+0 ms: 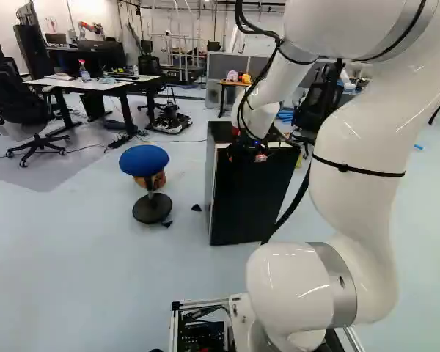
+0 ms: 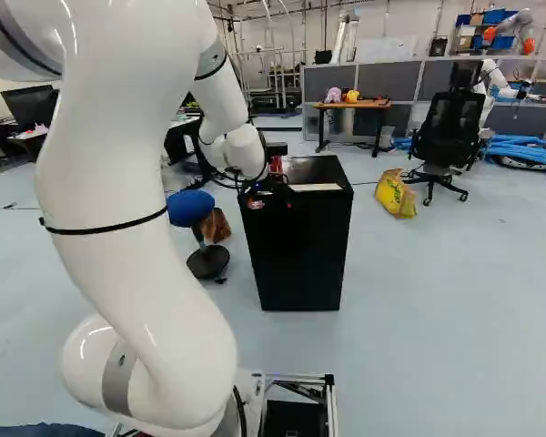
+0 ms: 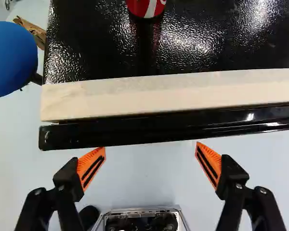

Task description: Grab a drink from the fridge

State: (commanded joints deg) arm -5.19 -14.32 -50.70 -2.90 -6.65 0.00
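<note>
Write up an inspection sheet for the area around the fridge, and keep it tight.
Surface: glossy black fridge top, pale strip along its near edge.
Job's things: fridge; red-and-white can standing on top; fridge interior not visible.
Clutter: blue stool beside the fridge; yellow bag on the floor.
Tool: open, nothing between its fingers, close to the fridge's near top edge.
Cables: black cable by the arm; thin one across the floor.
Surroundings: office chair, wooden-topped table.
</note>
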